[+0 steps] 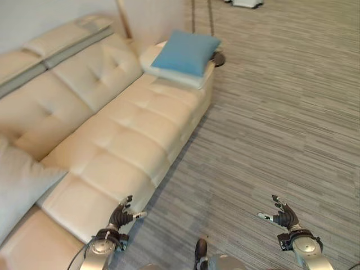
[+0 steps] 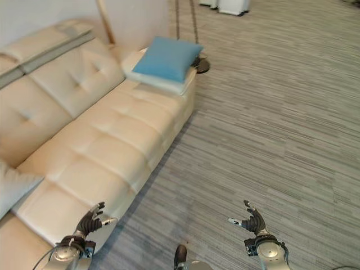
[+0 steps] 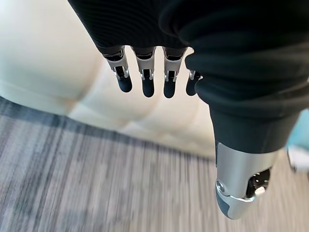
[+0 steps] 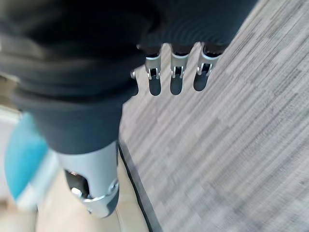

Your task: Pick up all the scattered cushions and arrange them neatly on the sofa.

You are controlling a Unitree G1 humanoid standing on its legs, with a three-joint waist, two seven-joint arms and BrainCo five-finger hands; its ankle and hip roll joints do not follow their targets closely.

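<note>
Both hands empty, nothing betw. fingers & thumb on either. Left hand (image 1: 119, 216) hangs w/ fingers (image 3: 147, 83) straight, side by side, thumb (image 3: 237, 186) held apart; fingertips sit over the front edge of the cream sofa (image 1: 112, 146), seat just past them, grey striped carpet (image 1: 270, 112) below. Right hand (image 1: 284, 216) same pose: fingers (image 4: 175, 79) straight in a row, thumb (image 4: 94, 186) off to the side, tips over bare carpet, well apart from the sofa. Cushions: blue cushion (image 1: 187, 52) lies on top of a white cushion (image 1: 174, 74) at the sofa's far end, stacked & touching, well ahead of both sets of fingertips; blue one tilted a bit, overhanging the white one's back edge. A light grey cushion (image 1: 19, 185) leans on the seat at the near end, out to the left of the left fingers, not touched. A dark round base (image 1: 218, 58) sits on the carpet just beside the far sofa corner, next to the stacked pair.
</note>
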